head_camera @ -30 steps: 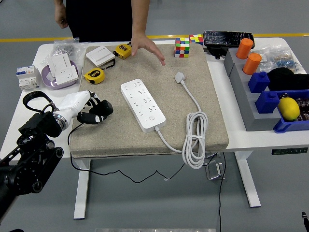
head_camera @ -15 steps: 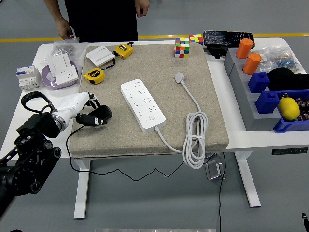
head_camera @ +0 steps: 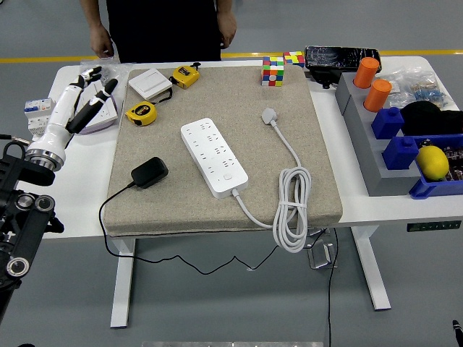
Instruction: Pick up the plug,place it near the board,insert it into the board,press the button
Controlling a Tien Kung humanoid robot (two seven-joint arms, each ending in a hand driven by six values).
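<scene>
White table (head_camera: 376,206) carries beige mat (head_camera: 217,144). Person (head_camera: 163,29) stands at far side, hands hanging, touching nothing. White board (head_camera: 214,155) lies diagonal on mat centre, several socket rows, button near its front end; own white cable coiled at right. Left hand (head_camera: 76,105) raised over table's left edge, white fingers spread, holding nothing. Plug (head_camera: 150,172) is black, blocky, rounded corners, lying flat on mat left of board, apart from it; thin black cord runs off front edge.
</scene>
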